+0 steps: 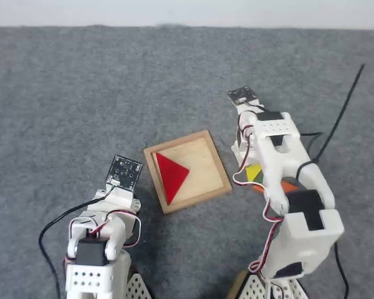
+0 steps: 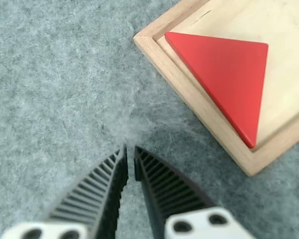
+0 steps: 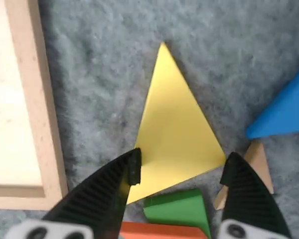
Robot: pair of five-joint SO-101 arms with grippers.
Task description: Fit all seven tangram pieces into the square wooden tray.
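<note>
Right wrist view, right end effector point(image 3: 182, 162) spread across yellow triangle point(image 3: 172, 124)

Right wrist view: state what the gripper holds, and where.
Nothing gripped: the right gripper hangs open, fingers either side of the yellow triangle.

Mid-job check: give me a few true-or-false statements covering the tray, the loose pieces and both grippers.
1. The red triangle lies inside the wooden tray. True.
2. The left gripper holds a piece. False: it is shut on nothing, over the carpet beside the tray's corner.
3. The right gripper is open, with its fingers either side of the yellow triangle. True.
4. The yellow triangle is already in the tray. False: it lies on the carpet outside the rim.
5. The blue piece lies on the carpet, outside the tray. True.
</note>
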